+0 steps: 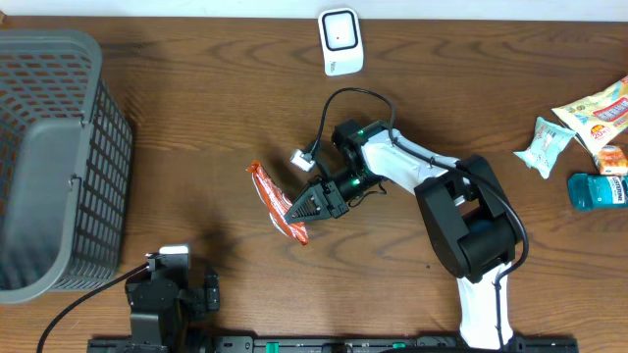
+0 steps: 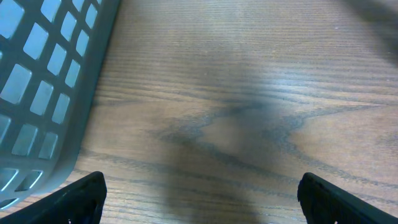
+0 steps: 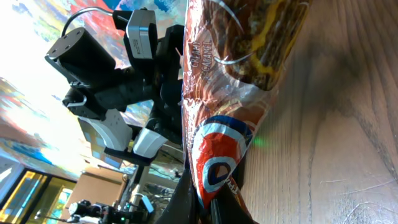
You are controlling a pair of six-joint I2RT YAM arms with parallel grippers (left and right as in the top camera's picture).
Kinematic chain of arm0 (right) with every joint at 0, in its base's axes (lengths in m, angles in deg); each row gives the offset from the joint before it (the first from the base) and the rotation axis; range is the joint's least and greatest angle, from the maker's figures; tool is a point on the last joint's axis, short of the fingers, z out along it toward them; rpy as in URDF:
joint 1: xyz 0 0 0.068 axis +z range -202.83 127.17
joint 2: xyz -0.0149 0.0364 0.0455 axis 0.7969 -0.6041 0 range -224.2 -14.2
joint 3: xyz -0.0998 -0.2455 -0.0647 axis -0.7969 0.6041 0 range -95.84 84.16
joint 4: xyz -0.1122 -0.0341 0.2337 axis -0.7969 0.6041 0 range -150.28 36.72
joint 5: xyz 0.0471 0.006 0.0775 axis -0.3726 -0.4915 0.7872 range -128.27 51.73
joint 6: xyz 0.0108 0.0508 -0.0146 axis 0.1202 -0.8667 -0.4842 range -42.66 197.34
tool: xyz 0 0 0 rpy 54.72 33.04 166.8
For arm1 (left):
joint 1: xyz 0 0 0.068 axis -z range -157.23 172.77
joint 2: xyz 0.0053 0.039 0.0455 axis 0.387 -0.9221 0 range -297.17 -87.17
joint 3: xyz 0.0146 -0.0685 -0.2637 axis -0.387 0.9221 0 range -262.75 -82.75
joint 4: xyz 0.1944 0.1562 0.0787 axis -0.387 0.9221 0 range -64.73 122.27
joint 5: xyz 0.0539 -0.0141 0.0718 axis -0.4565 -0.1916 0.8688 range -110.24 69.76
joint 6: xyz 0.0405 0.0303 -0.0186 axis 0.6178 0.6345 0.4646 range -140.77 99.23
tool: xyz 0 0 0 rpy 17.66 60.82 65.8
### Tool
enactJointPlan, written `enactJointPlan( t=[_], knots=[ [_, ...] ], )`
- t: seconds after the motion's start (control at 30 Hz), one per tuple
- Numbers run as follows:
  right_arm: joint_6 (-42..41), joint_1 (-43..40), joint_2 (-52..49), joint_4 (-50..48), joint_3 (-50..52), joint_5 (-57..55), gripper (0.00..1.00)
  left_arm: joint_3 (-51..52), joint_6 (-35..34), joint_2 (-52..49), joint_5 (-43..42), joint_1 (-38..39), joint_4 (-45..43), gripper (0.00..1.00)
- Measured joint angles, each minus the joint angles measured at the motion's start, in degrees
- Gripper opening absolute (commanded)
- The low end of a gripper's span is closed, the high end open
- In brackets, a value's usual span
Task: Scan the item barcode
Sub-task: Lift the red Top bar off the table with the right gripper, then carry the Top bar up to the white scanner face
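Mid-frame, our right hand (image 1: pixel 306 206) clamps the orange snack packet (image 1: pixel 265 189); lower left, our left hand (image 2: pixel 202 198) gapes apart.

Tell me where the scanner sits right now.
In the overhead view, the white scanner stands near the middle of the table's far edge, beyond the right tool, which grips the orange snack packet.

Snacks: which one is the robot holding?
The orange-red bar wrapper mid-table, pinched in the jaws of the right gripper. The other snacks lie loose at the right edge.
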Motion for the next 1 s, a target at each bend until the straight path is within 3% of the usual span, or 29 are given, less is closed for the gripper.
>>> enactJointPlan(
  t=[0.27,0.53,0.63,0.8,1.0],
  knots=[
    [-5.0,0.0,0.0,-0.1,0.0,0.0,0.01,0.0,0.0,0.0,0.0,0.0,0.0,0.98],
    [-29.8,0.0,0.0,-0.2,0.0,0.2,0.01,0.0,0.0,0.0,0.0,0.0,0.0,0.98],
    [-34.9,0.0,0.0,-0.2,0.0,0.3,0.01,0.0,0.0,0.0,0.0,0.0,0.0,0.98],
    [-39.7,0.0,0.0,-0.2,0.0,0.3,0.01,0.0,0.0,0.0,0.0,0.0,0.0,0.98],
    [-39.9,-0.7,0.0,-2.8,0.1,-1.1,0.01,0.0,0.0,0.0,0.0,0.0,0.0,0.98]
  ],
)
